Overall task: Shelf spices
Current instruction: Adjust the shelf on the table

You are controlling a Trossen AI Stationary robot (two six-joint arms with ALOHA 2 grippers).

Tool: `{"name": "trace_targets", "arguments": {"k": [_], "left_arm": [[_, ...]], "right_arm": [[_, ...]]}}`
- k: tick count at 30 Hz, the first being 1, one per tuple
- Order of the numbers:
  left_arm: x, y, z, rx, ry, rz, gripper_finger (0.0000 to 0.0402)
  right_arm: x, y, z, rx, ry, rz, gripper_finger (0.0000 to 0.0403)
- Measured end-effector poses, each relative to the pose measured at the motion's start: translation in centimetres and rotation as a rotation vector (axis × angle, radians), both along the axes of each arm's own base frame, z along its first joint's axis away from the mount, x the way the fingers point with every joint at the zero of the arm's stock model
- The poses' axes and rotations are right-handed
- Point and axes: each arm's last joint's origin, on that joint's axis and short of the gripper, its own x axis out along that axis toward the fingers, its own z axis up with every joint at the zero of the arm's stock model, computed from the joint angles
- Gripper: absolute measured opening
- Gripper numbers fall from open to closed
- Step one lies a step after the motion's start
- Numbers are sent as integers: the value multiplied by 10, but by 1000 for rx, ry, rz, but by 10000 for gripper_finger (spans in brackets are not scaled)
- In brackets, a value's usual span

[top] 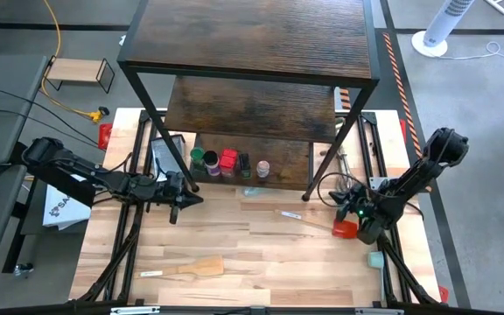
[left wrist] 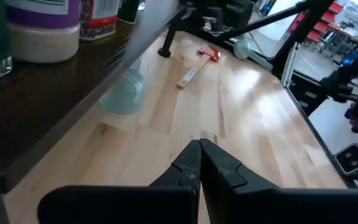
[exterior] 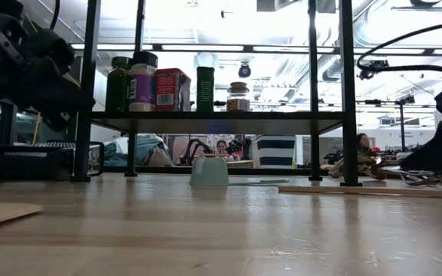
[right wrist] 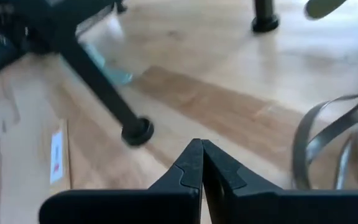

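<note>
The shelf (top: pixel 252 52) of dark wood boards in a black frame stands at the table's far side. Several spice jars stand in a row on its lowest board (top: pixel 278 157): a green one (exterior: pixel 118 84), a dark-lidded one with a purple and white label (exterior: pixel 143 80), a red one (exterior: pixel 173 90), a tall dark one (exterior: pixel 206 88) and a tiny pale one (exterior: pixel 238 97). My left gripper (top: pixel 182 199) is shut, empty, low over the table by the shelf's left front leg. My right gripper (right wrist: pixel 201 155) is shut, empty, low by the right front leg (right wrist: pixel 137 132).
A pale cup (exterior: pixel 209 170) stands on the table in front of the jars. A red-headed spatula (top: pixel 322 226) lies near my right gripper, a wire whisk (right wrist: pixel 334 143) beside it, and a wooden spatula (top: pixel 191 267) lies near the front edge. A small pale-wood rack (top: pixel 77 72) sits off the table, far left.
</note>
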Motion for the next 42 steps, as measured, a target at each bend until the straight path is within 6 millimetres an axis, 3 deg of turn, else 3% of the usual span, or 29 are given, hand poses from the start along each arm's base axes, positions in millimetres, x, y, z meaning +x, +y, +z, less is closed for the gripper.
{"name": "trace_targets", "arguments": {"k": [5, 10, 22, 27, 33, 38, 42], "left_arm": [[0, 0, -3, 11, 30, 7, 1], [-1, 0, -4, -8, 43, 1, 1], [-1, -1, -5, -93, 61, -31, 2], [-1, -2, -6, -61, 66, -61, 3], [-2, -3, -7, -54, 86, -101, 3], [-3, -2, -11, -41, 130, -94, 3], [-4, -2, -14, -32, 153, -88, 3]], "right_arm": [[7, 9, 10, 32, 65, 135, 0], [34, 20, 33, 61, 102, 465, 0], [65, -46, 49, -159, 209, 721, 0], [57, -68, 40, -137, 79, 727, 0], [58, -82, 51, -252, -5, 730, 0], [58, -99, 63, -435, -40, 583, 0], [54, -108, 56, -426, 75, 428, 0]]}}
